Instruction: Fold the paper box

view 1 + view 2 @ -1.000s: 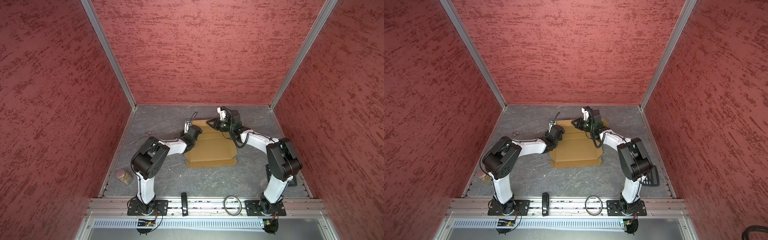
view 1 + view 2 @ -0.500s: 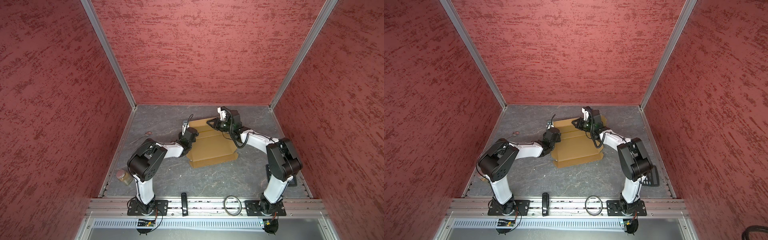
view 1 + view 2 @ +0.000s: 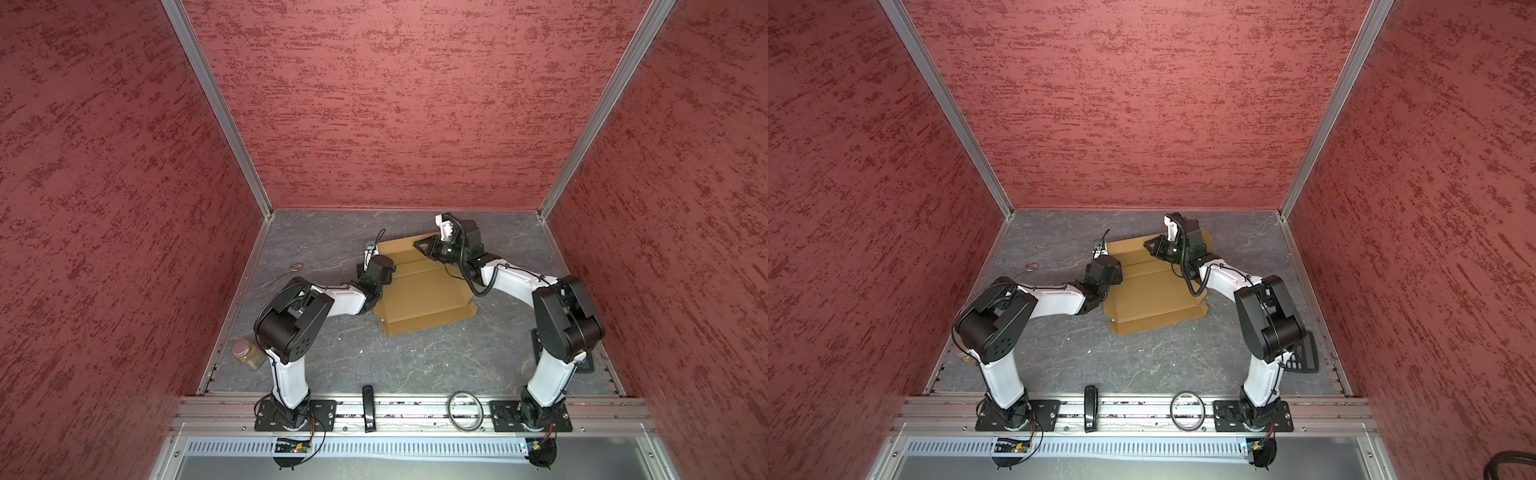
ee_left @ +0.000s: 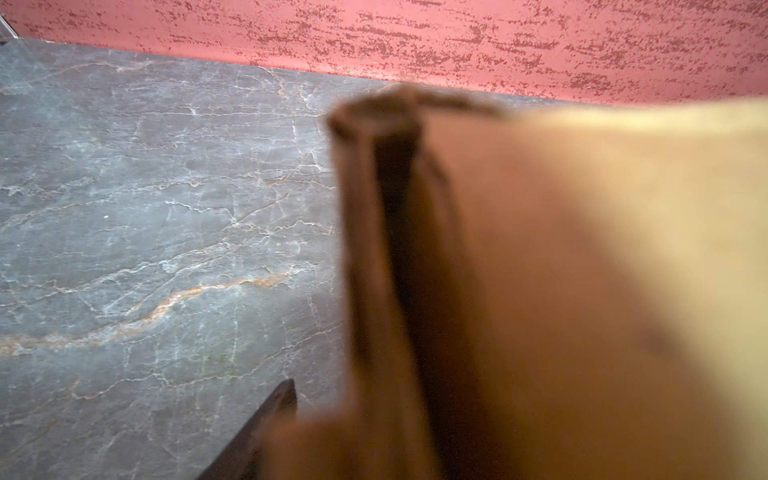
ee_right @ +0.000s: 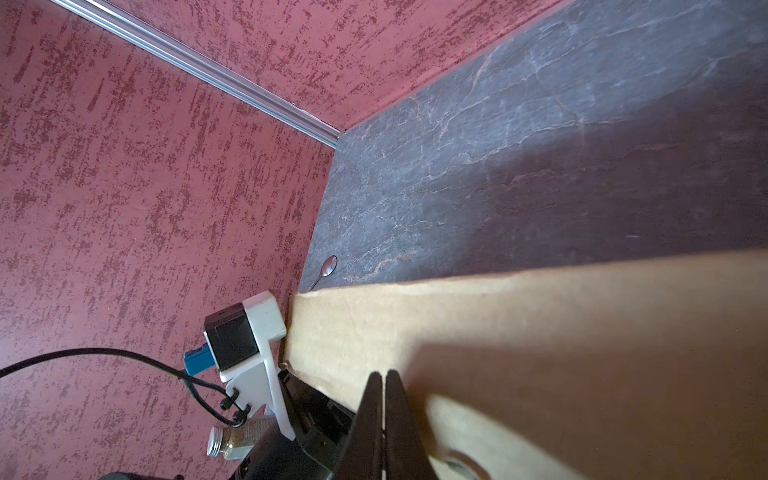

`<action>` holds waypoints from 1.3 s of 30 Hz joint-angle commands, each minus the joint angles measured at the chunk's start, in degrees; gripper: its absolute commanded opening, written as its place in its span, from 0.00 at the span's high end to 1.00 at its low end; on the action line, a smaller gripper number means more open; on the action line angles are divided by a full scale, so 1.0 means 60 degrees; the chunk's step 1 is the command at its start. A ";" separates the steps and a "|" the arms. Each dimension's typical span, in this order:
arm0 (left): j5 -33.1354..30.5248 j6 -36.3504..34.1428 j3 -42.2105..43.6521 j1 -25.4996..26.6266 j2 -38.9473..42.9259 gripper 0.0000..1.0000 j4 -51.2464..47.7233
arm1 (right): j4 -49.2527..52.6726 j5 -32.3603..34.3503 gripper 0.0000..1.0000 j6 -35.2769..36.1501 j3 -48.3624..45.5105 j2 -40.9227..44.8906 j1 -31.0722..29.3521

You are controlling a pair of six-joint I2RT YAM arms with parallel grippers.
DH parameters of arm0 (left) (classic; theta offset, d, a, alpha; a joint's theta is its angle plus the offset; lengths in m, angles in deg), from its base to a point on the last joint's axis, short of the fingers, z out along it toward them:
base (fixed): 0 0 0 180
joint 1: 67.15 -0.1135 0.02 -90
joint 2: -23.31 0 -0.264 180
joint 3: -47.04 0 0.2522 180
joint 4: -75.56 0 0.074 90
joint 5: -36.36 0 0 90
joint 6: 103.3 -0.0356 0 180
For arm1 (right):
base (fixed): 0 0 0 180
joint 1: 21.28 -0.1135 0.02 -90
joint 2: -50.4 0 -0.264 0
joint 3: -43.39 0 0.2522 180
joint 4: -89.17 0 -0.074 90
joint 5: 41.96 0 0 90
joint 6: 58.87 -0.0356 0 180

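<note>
Hovering over the paper box (image 3: 424,291), lying well right of the spoon (image 3: 297,266), with the clenched right gripper (image 5: 384,386) above the middle of its back flap; probably best pressing firmly there while creasing the spoon-side flap upright; left gripper (image 3: 375,254) jaws unreadable

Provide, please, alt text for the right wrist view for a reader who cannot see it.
The right arm's black fingers, shut together, lie over a plain brown corrugated cardboard box lying on a grey marbled table. Beyond its edge are a metal spoon, the other arm's white camera mount and a glass spice jar, with red textured walls behind.
</note>
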 commanded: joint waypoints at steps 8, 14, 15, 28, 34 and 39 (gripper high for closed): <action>0.0076 -0.0447 0.0753 0.0002 0.0312 0.32 0.1016 | 0.0018 0.0133 0.92 0.0053 0.0437 -0.0082 0.0027; -0.0004 -0.0708 0.0915 0.0043 0.0346 0.32 0.1666 | 0.0073 0.0103 0.92 0.0077 0.0550 -0.0083 0.0038; -0.0033 -0.0734 0.0929 0.0043 0.0352 0.32 0.1692 | 0.0077 0.0099 0.91 0.0084 0.0569 -0.0085 0.0039; -0.0008 -0.1097 0.0522 -0.0022 0.0120 0.60 0.1695 | 0.0276 0.0116 0.89 0.0148 0.0884 -0.0052 0.0028; 0.0238 -0.1141 0.0336 -0.0191 0.0037 0.63 0.1504 | 0.0411 0.0168 0.88 0.0314 0.0907 0.0239 0.0038; 0.0339 -0.1049 0.0072 -0.0311 -0.0144 0.63 0.0954 | 0.0746 0.0394 0.87 0.0618 0.0841 0.0606 0.0080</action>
